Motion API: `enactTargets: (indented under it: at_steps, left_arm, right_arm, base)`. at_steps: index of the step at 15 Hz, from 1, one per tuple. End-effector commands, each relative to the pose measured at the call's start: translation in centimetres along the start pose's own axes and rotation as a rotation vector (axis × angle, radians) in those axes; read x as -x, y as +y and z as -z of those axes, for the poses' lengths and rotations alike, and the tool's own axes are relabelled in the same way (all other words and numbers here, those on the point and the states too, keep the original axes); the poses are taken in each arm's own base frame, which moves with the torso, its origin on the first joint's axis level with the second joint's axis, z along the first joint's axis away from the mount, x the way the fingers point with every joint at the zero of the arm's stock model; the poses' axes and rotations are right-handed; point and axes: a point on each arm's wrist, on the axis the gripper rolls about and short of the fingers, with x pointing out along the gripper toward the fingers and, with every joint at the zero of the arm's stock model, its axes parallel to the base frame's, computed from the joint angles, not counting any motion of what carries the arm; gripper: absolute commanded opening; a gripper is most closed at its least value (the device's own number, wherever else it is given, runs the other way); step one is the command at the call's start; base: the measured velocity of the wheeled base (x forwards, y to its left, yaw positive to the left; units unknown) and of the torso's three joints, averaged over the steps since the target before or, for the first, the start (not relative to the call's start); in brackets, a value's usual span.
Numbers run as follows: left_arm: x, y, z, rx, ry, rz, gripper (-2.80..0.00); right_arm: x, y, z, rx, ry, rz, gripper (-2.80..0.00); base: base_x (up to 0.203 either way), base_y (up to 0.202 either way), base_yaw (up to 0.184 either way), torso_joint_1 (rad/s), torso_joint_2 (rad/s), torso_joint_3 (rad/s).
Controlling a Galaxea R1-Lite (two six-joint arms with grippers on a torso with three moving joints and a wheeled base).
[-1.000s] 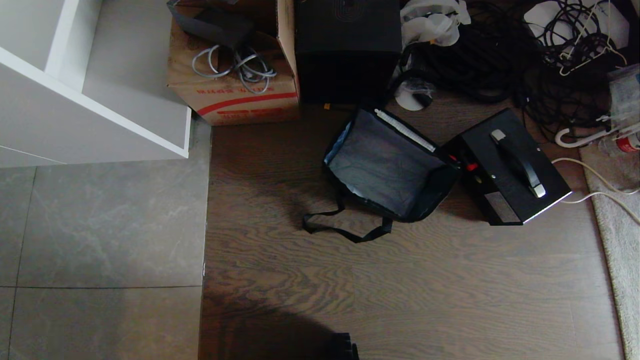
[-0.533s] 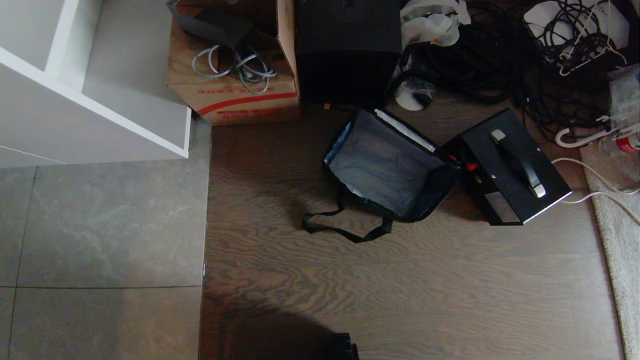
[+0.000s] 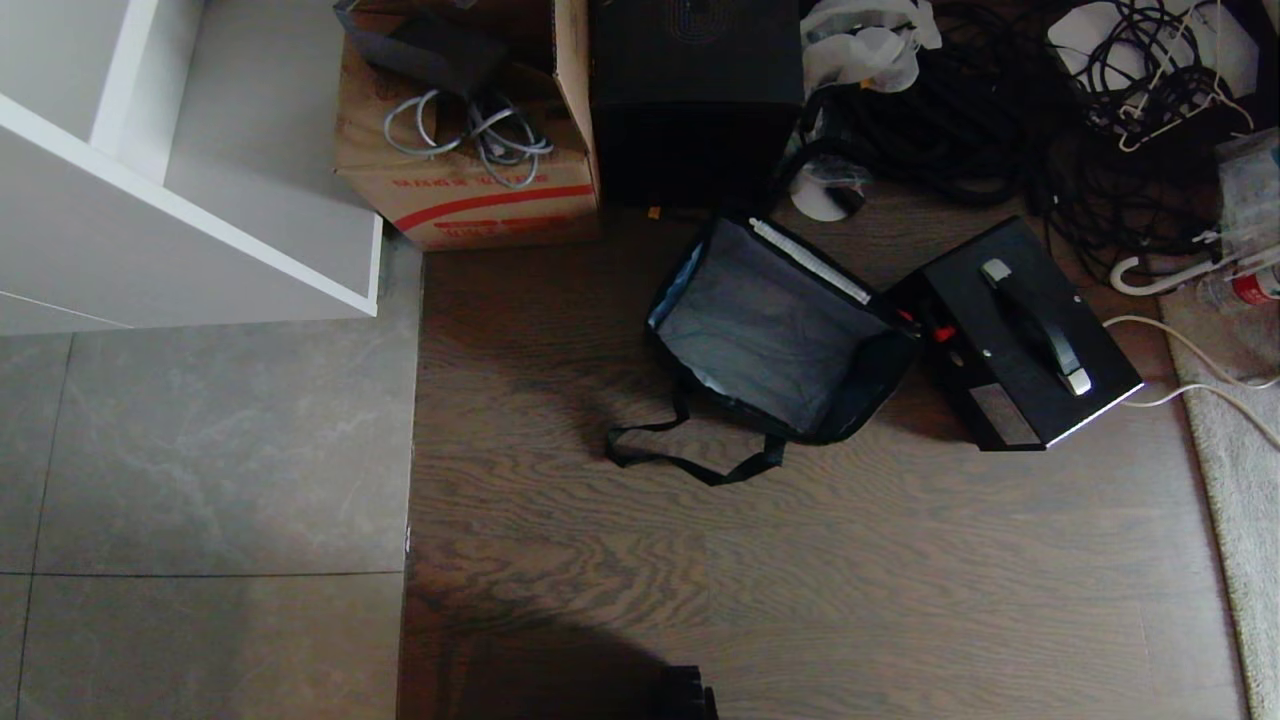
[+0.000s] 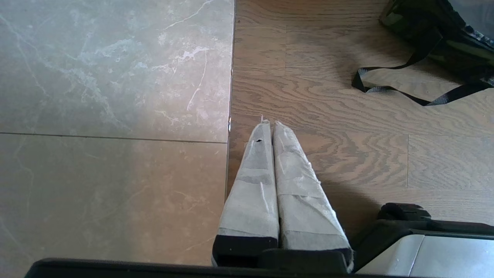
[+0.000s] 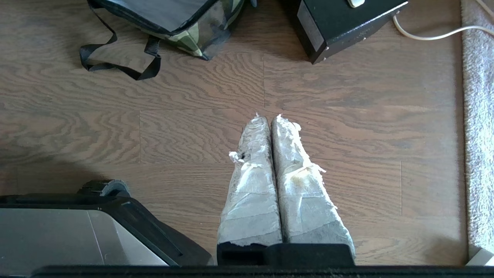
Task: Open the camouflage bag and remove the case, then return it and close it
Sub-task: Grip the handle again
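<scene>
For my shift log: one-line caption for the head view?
Open camouflage bag beside the black case on wooden floor.

The wood-grain floor (image 3: 850,580) carries the open camouflage bag (image 3: 775,330), whose black strap (image 3: 690,455) lies looped on the boards on the bag's near side. The case (image 3: 1020,335) lies just beside the bag on its right, while a cardboard box (image 3: 465,150) and a taller black box (image 3: 695,100) stand beyond the bag, with a heap of black cables (image 3: 1010,110) to the far right of it. Left of the bag the boards meet grey tiles (image 3: 200,450), and far to its right runs the edge of a pale rug (image 3: 1245,470).
</scene>
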Motion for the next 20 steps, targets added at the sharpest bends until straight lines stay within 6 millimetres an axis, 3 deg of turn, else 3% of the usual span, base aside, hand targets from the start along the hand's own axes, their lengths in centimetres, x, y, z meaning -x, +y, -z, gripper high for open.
enactTargets:
  at_steps: [1,20]
  left_arm:
    - [0.00,0.00,0.00,0.001,-0.001,-0.001,-2.80]
    - [0.00,0.00,0.00,0.001,0.000,-0.001,-2.80]
  right_arm:
    - [-0.03,0.00,0.03,0.001,0.004,-0.001,-2.80]
    - [-0.03,-0.01,0.01,0.005,0.002,0.004,-2.80]
  base:
    - [0.000,0.000,0.000,0.000,0.00,0.000]
    - [0.000,0.000,0.000,0.000,0.00,0.000]
